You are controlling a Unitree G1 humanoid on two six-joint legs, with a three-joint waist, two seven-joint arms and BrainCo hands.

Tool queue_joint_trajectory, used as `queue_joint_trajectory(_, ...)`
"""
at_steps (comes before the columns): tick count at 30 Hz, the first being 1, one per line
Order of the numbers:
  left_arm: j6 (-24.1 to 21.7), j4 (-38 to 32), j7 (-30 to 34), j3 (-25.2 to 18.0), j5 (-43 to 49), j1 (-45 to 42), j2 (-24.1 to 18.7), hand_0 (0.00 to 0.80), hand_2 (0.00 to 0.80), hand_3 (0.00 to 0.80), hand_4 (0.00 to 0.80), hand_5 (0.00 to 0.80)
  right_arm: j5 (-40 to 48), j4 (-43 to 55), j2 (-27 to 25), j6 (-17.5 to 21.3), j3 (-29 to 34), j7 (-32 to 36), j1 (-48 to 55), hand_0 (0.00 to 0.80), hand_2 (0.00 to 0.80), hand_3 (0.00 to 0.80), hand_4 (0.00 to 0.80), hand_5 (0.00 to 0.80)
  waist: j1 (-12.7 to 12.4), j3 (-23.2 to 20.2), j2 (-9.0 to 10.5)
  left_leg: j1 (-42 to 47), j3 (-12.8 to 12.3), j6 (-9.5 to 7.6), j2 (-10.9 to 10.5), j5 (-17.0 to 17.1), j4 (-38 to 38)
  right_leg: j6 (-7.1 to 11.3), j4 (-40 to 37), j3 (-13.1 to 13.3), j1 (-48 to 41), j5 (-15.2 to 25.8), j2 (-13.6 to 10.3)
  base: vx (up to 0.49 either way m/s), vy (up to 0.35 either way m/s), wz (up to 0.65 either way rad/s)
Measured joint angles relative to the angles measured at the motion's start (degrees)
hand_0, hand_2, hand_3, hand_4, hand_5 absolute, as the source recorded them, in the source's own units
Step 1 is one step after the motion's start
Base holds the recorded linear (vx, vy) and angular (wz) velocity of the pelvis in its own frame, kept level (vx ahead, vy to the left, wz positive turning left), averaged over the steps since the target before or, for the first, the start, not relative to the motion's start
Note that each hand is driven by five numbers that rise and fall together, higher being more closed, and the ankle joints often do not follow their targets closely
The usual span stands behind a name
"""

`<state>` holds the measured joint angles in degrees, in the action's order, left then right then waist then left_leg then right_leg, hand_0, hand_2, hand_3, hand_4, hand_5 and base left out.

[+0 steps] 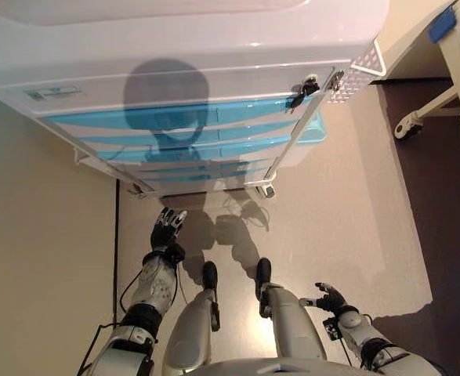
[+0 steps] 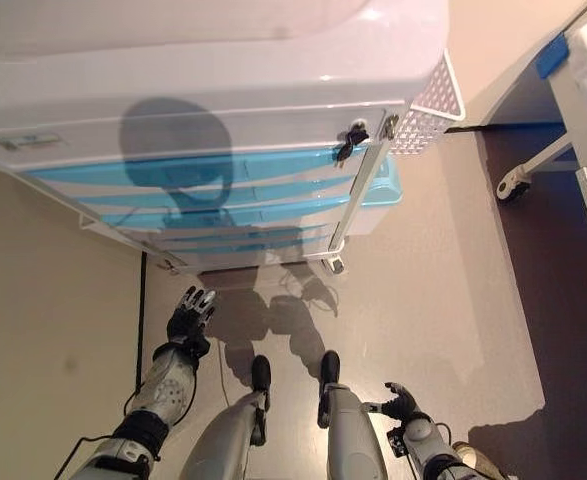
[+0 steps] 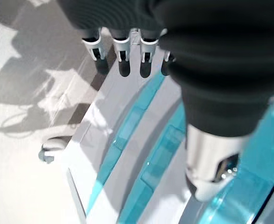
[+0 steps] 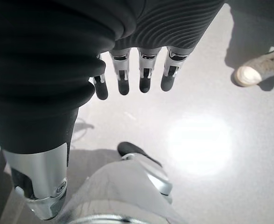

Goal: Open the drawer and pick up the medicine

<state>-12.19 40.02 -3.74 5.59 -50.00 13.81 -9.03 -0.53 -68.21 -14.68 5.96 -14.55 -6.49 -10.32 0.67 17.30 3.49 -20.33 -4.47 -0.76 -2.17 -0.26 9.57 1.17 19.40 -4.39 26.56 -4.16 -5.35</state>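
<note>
A white wheeled cart (image 1: 214, 47) with several blue-fronted drawers (image 1: 182, 117) stands in front of me; all drawers look closed and no medicine shows. My left hand (image 1: 168, 228) is open, fingers straight, raised below the cart's lower drawers and touching nothing. In the left wrist view its fingers (image 3: 122, 58) point at the blue drawer fronts (image 3: 146, 140). My right hand (image 1: 331, 298) hangs low at my right side, open and empty; in the right wrist view its fingers (image 4: 144, 74) hang over bare floor.
A white perforated basket (image 1: 363, 66) hangs on the cart's right side. A white wheeled frame (image 1: 425, 113) with a blue part stands at the far right. The cart's castor (image 1: 267, 190) is near the floor ahead. A person's shoe (image 4: 258, 72) shows on the floor.
</note>
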Motion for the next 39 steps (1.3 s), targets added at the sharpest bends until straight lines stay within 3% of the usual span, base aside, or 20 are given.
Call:
queue_joint_trajectory(9,-1.08,-5.59,1.13,0.0,-9.8,0.72,2.53,0.0,0.0,0.0,0.0,0.0,0.02,1.83,-1.56,0.12,-0.06,-0.28,-0.61,0.0,0.0,0.0,0.0,0.0,0.15,0.34,0.34,-8.48,0.47,0.24,0.43,-4.17,11.75,-0.65,8.72,0.06,6.84,-2.87,-0.4,-0.043,-0.009,0.05)
queue_joint_trajectory(13,-1.92,-7.96,1.68,-0.05,-14.65,2.77,3.35,0.0,0.0,0.0,0.0,0.0,0.08,1.86,-2.26,0.35,-0.57,-0.33,-0.7,0.0,0.0,0.0,0.0,0.0,0.13,0.34,0.68,-13.31,1.57,0.09,0.76,-7.86,19.46,-0.51,14.25,-0.08,10.28,-5.76,-0.67,-0.012,-0.005,0.09)
queue_joint_trajectory(17,-2.77,-8.72,1.71,-0.1,-19.57,5.92,4.05,0.0,0.0,0.0,0.0,0.0,0.17,2.58,-2.29,0.52,-0.7,-0.34,-0.74,0.0,0.0,0.0,0.0,0.0,0.89,0.07,1.17,-16.3,1.64,0.07,0.97,-8.51,22.19,-0.53,15.98,-0.05,12.89,-5.86,-0.55,0.0,0.0,0.0)
queue_joint_trajectory(25,-3.91,-15.22,4.13,1.87,-27.42,10.21,4.91,0.0,0.0,0.0,0.0,0.0,0.1,2.75,-2.2,0.62,-2.12,-0.23,-1.14,0.0,0.0,0.0,0.0,0.0,1.85,-0.48,2.23,-19.32,1.7,-0.26,0.99,-9.18,24.41,-0.36,17.38,-0.18,15.46,-6.08,-0.72,0.0,0.0,0.0)
queue_joint_trajectory(32,-3.7,-18.95,7.35,6.54,-27.86,11.53,2.12,0.0,0.0,0.0,0.0,0.0,-0.01,2.82,-2.51,0.92,-2.37,0.85,-1.15,0.0,0.0,0.0,0.0,0.0,1.99,-0.6,2.4,-19.78,1.65,-0.2,0.95,-9.25,24.81,-0.31,17.37,-0.15,15.72,-6.09,-0.78,0.0,0.0,0.0)
queue_joint_trajectory(39,-3.97,-20.99,8.69,6.69,-27.85,14.04,-0.09,0.0,0.0,0.0,0.0,0.0,-0.07,2.92,-3.47,1.56,-4.31,2.08,-1.25,0.0,0.0,0.0,0.0,0.0,2.89,-1.29,2.72,-20.54,1.67,-0.15,1.05,-9.31,24.87,-0.3,17.33,-0.16,16.46,-6.06,-0.78,0.0,0.0,0.0)
